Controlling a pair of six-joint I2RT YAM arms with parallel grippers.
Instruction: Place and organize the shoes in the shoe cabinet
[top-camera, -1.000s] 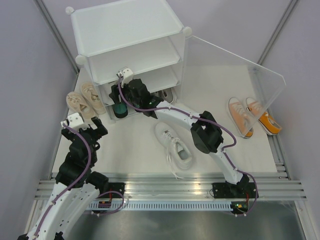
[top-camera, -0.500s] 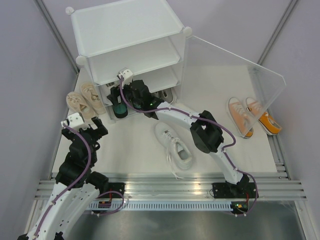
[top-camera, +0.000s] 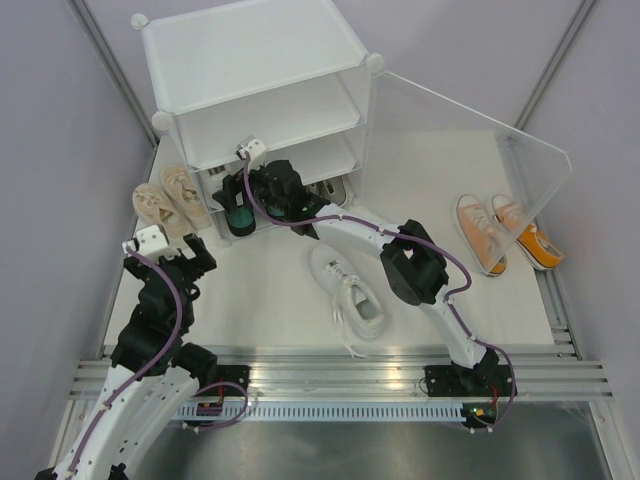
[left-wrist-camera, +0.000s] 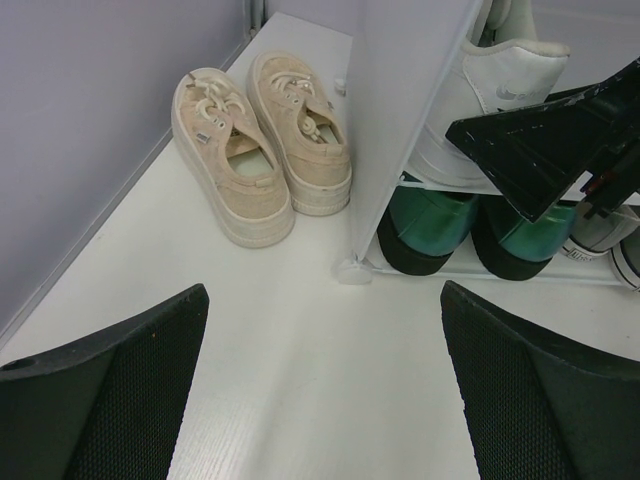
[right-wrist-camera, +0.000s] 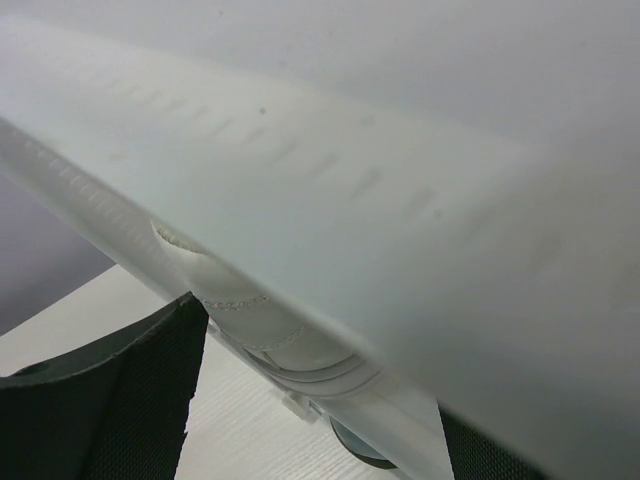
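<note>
While the right gripper (right-wrist-camera: 315, 370) stands spread wide at the white shoe (left-wrist-camera: 500, 70) in the shoe cabinet (top-camera: 260, 60) (tier above the dark green pair (left-wrist-camera: 430, 225)) | left gripper (left-wrist-camera: 322, 330) agape, empty | beige pair (left-wrist-camera: 260, 150) just beside the shoe cabinet

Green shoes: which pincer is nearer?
Right. The right pincer is at the cabinet front, just above the green shoes; the left pincer hovers apart, out in front of them.

right arm (top-camera: 345, 228) across cabinet's (top-camera: 250, 60) bottom opening
</note>
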